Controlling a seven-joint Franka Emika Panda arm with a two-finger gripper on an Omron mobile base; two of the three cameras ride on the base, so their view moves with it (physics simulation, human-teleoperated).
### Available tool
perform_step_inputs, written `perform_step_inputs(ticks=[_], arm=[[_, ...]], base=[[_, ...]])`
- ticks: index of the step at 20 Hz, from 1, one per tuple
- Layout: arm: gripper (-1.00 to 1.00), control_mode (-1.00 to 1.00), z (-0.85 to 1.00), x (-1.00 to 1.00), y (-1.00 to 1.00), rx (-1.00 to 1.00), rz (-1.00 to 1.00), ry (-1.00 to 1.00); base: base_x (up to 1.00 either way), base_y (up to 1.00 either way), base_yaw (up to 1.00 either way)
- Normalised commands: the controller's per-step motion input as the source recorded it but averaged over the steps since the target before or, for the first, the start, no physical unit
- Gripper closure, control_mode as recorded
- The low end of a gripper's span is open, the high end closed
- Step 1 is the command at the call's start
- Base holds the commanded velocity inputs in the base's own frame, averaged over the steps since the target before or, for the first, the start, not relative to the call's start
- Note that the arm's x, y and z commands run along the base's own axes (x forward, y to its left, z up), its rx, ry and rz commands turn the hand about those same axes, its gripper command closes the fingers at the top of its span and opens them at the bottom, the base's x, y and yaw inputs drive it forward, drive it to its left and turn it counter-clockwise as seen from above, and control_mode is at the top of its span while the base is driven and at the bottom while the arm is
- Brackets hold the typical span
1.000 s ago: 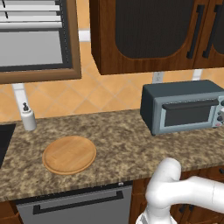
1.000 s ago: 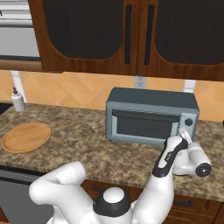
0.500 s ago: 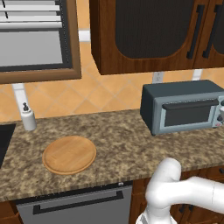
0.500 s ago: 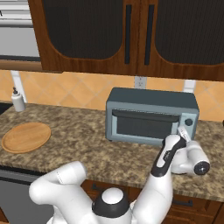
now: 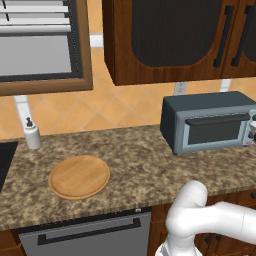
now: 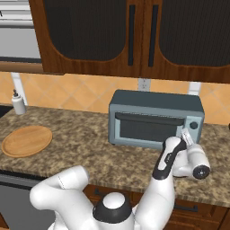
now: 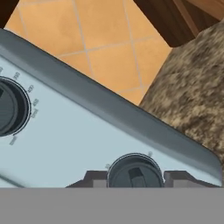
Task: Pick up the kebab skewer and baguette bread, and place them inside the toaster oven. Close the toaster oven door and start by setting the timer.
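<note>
From the left base view, the toaster oven (image 5: pixel 210 122) stands at the right end of the counter (image 5: pixel 145 165) with the toaster oven door (image 5: pixel 216 129) closed; a round wooden board (image 5: pixel 79 176) lies bare well to its left, a soap bottle (image 5: pixel 32 133) by the wall. Over in the right base view, the gripper (image 6: pixel 186 137) reaches the oven's right front below a knob (image 6: pixel 194 125). Close up in the hand view, the fingertips (image 7: pixel 94 178) flank the lower knob (image 7: pixel 134 171), jaws narrowed around it, apparently gripping
</note>
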Motion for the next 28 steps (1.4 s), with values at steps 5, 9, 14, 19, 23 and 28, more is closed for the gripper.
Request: perform_step_inputs(ticks=[5,9,14,19,23,28], arm=[[1.0,-1.0,0.0,0.19,0.18,0.08,-0.02,0.0],[1.0,-1.0,0.0,0.27,0.16,0.13,0.0,0.0],[1.0,-1.0,0.0,0.3,0.24,0.11,0.0,0.0],[1.0,-1.0,0.02,0.4,0.23,0.07,0.0,0.0],[1.0,-1.0,0.02,0.5,0.08,0.04,-0.02,0.0],[1.0,-1.0,0.01,0.54,0.01,0.0,-0.08,0.02]], base=[[0.0,0.0,0.0],[0.0,0.0,0.0],[0.0,0.0,0.0],[0.0,0.0,0.0],[0.0,0.0,0.0],[0.0,0.0,0.0]])
